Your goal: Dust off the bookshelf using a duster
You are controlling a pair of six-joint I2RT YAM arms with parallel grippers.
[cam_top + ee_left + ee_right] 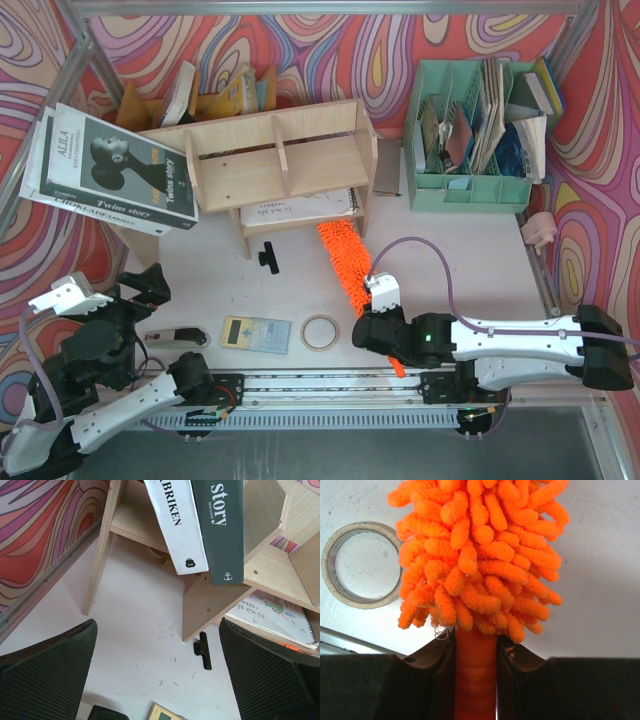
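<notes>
The right gripper (475,652) is pinching the smooth orange handle of the duster (480,555), with one finger on each side. The fluffy end sticks out straight ahead of it and reaches the bottom right corner of the bookshelf (280,150). I cannot tell if it touches the wood. A ring of tape (360,565) lies just to the left of this gripper. Far ahead and to its right stands a green box (470,192) with slots, full of books and papers. The left gripper (159,667) is spread wide and holds nothing. Ahead of it and up high, two big books lean on the shelf. The dark green book (222,530) says "Story" and the white book (175,525) says "BRIKEN". A small black clip (202,651) lies on the table just ahead of this gripper. A notebook (300,208) with rings lies under the shelf.
</notes>
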